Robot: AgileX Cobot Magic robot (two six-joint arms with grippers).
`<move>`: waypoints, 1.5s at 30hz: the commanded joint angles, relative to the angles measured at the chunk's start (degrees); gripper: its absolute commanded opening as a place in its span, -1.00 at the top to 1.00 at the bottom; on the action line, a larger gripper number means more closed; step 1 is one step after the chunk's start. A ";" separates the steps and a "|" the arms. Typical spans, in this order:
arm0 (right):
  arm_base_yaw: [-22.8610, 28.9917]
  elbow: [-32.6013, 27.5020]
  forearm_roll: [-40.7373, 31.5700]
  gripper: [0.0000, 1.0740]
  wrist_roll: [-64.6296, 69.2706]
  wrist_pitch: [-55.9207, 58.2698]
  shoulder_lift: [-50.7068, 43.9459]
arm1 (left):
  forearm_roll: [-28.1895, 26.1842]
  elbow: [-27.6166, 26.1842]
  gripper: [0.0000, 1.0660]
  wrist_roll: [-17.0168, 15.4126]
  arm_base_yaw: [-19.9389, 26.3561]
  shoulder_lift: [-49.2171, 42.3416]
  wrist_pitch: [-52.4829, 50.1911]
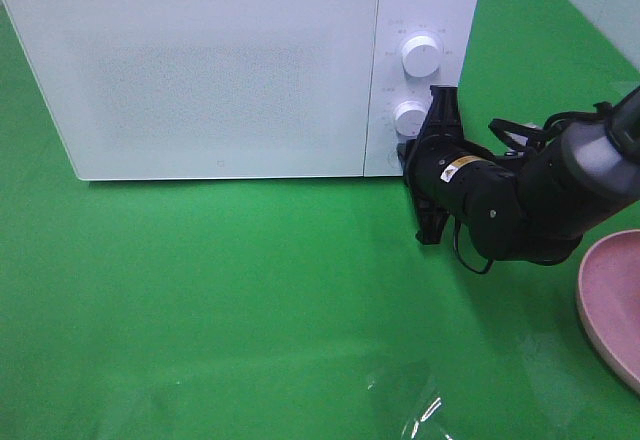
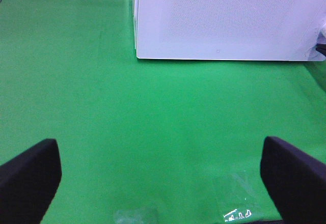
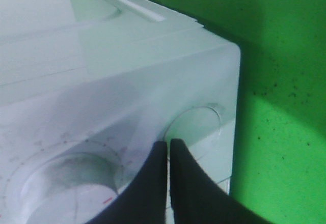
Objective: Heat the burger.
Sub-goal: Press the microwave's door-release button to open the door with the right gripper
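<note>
On green cloth (image 1: 200, 290), right end effector (image 3: 168, 143) pressed together at microwave (image 1: 200, 70); left end effector (image 2: 162, 178) spread.

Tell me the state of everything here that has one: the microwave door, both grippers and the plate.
Microwave door: closed.
Left gripper: open, empty.
Right gripper: shut, empty, tips beside the lower knob.
Pink plate: partly out of frame; the part that shows holds nothing.
</note>
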State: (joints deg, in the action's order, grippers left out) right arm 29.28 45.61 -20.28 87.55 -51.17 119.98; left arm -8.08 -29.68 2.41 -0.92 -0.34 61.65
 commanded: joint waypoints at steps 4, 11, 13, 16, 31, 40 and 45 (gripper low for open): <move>-0.52 1.66 0.63 1.00 0.23 0.97 2.29 | -0.17 0.17 -0.85 -0.29 -0.17 -0.86 -0.52; -0.52 2.23 -1.09 1.00 0.97 -1.32 4.18 | -0.17 0.17 -0.85 -0.29 -0.17 -0.86 -0.52; -0.52 2.23 -1.03 1.00 0.92 -2.92 4.18 | -0.17 0.17 -0.85 -0.29 -0.17 -0.86 -0.52; -0.52 2.23 -0.92 1.00 0.86 -5.84 4.13 | -0.17 0.17 -0.85 -0.29 -0.17 -0.86 -0.52; -0.52 2.23 -4.53 1.00 1.15 -14.44 4.13 | -0.17 0.17 -0.85 -0.29 -0.17 -0.86 -0.52; -0.40 6.70 -4.76 1.00 1.09 -16.62 5.73 | -0.17 0.17 -0.85 -0.29 -0.17 -0.86 -0.52; -0.29 9.51 -6.07 1.00 0.86 -21.26 7.62 | -0.17 0.17 -0.85 -0.29 -0.17 -0.86 -0.52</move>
State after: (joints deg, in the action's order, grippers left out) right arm 30.31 50.19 -25.73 88.64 -58.56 127.20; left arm -8.08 -29.68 2.41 -0.92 -0.34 61.59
